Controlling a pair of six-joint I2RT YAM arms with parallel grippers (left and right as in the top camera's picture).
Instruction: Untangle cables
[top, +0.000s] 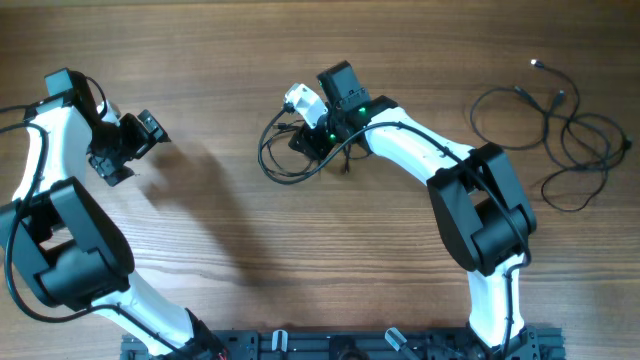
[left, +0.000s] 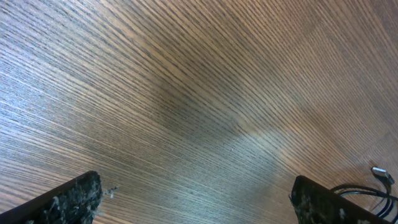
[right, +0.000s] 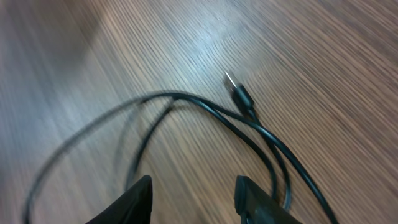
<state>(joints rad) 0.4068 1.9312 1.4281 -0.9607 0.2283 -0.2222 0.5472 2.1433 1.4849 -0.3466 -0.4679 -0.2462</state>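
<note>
Looped black cable (right: 211, 107) lies across the table (right: 311, 50) just ahead of the right fingers (right: 258, 199), nearer arm, half spread and empty; left fingers (left: 323, 202), spread wide, sit well apart.

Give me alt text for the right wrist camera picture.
Thin black cables loop across a wooden table, one ending in a small metal-tipped plug. The right gripper shows at the bottom edge, its two dark fingertips apart.

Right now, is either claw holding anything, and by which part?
Nothing is held. The left claw stands open above the table. The right claw is open too; the black cable lies beyond it, not between its fingers.
</note>
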